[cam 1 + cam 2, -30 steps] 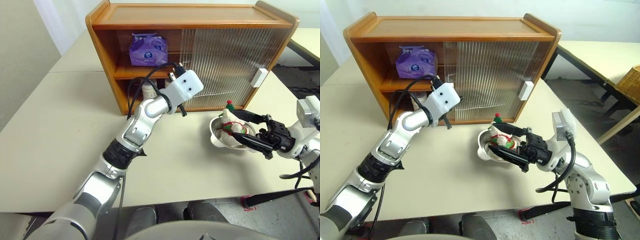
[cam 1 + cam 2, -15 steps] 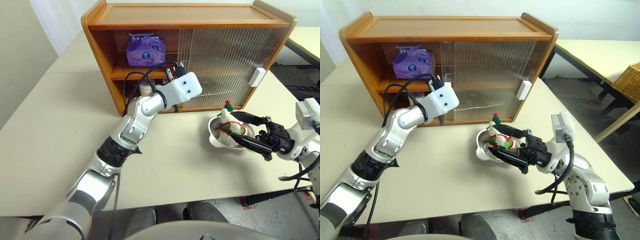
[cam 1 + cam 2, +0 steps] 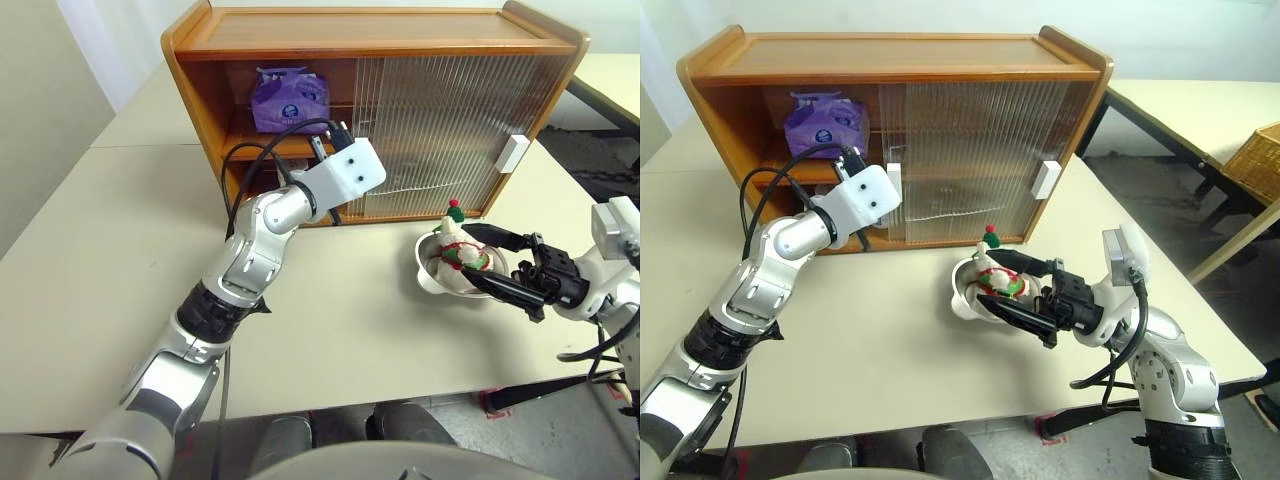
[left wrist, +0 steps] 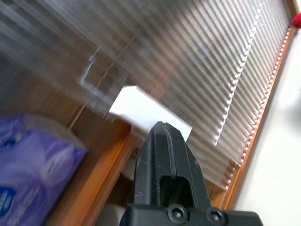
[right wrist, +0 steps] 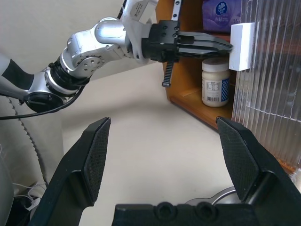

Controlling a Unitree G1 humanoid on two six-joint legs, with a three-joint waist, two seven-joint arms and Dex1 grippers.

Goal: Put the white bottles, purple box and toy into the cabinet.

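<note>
Toy [image 3: 458, 250]: small white plush figure with red-and-green scarf and red-topped hat, seated in a shallow silver dish [image 3: 432, 276]. The dish stands on the tabletop [image 3: 110, 260] just in front of the cabinet's right half, towards the table's right edge.

Right gripper [image 3: 478, 259]: jaws released and spread wide, the black fingers above the dish but not around the toy; whether they touch cannot be told.

Purple box [image 3: 290, 98]: lilac tissue pack with a blue oval logo, on the cabinet's upper shelf, at the open left end.

White bottle [image 5: 215, 81]: one squat jar with a printed label, on the lower shelf at the open left end, below the purple box. A second bottle cannot be made out.

Cabinet [image 3: 370, 30]: orange-brown wooden frame, two shelves, at the far side of the tabletop. Ribbed translucent sliding doors [image 3: 450, 120] cover the middle and right; one white handle [image 3: 894, 183] sits at the left door's edge, another [image 3: 515, 154] near the right end.

Left gripper [image 5: 221, 46]: jaws clenched together, tips right at the left door's white handle, in front of the open bay.
</note>
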